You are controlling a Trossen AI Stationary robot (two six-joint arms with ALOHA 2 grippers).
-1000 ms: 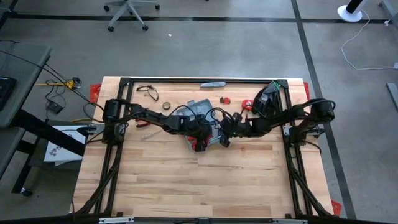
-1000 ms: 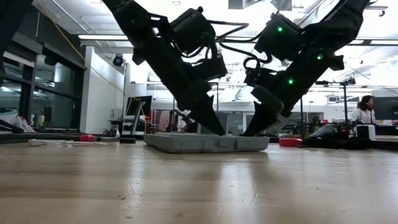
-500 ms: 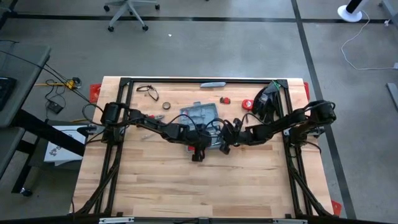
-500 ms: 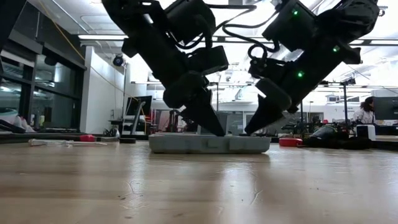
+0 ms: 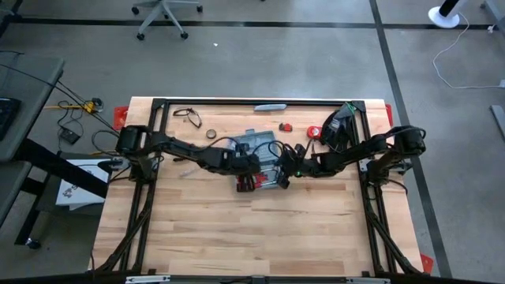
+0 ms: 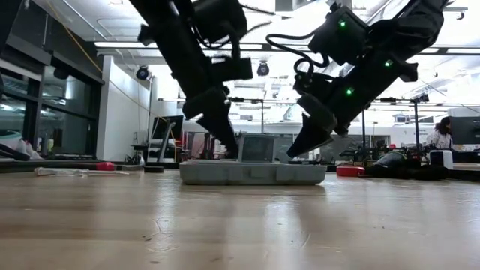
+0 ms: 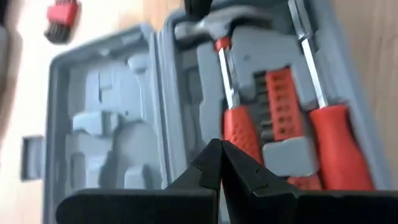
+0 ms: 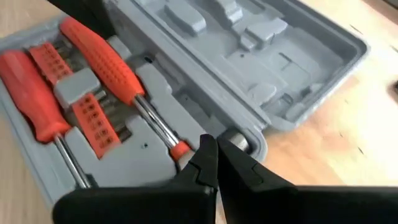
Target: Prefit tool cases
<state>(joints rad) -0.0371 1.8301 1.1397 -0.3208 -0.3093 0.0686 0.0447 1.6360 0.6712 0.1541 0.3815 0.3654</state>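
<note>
A: Two arms meet over the middle of the table [image 5: 237,237] in the high view. The left tool [image 5: 251,181] and the right tool [image 5: 286,178] both sit above the case [image 5: 260,150], which lies open, just behind the table's centre.

B: Anything else up there?

A: A red item [image 5: 313,132] and a smaller red piece [image 5: 287,126] lie behind the case toward the right, and a slim grey bar [image 5: 271,106] lies along the far edge. A black cable loop [image 5: 187,115] sits far left.

B: And the low view?

A: The case [image 6: 251,173] rests flat on the table [image 6: 240,232]. One tool [image 6: 225,142] hangs just above its left part, the other [image 6: 300,145] above its right. Both tips are pinched together and neither touches the case. A person [image 6: 437,135] shows far off in the room at the right.

B: Left wrist view?

A: The left tool [image 7: 220,163] is closed on nothing, its fingers [image 7: 202,168] pressed together. Past it the case [image 7: 112,124] lies open: one half bare moulded recesses, the other holding a hammer [image 7: 211,28] and red-handled drivers [image 7: 336,149], with a red bit strip [image 7: 283,102] between them.

B: Right wrist view?

A: The right tool [image 8: 216,163] is likewise closed and empty, above the hinge corner of the case [image 8: 292,81]. Red-handled drivers [image 8: 102,59] and a bit strip [image 8: 93,124] fill the nearer half.
</note>
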